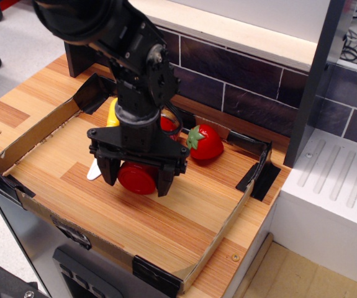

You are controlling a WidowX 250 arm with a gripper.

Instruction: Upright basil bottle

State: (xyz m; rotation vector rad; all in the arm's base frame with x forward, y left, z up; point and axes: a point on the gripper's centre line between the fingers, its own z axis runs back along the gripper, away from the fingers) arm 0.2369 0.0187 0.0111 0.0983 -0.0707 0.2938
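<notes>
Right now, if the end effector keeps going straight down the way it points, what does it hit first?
Most likely the basil bottle, lying on its side between the open fingers of the end effector; its red cap sits in that gap. Depth is hard to judge.

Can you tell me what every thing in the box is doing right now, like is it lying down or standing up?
basil bottle: lying on its side, red cap toward the camera, not upright yet.
gripper: lowered over the bottle, one finger on each side; grip can't be confirmed.
strawberry: resting on the wood, apart from the bottle.
knife: lying flat, mostly hidden behind the arm.
</notes>
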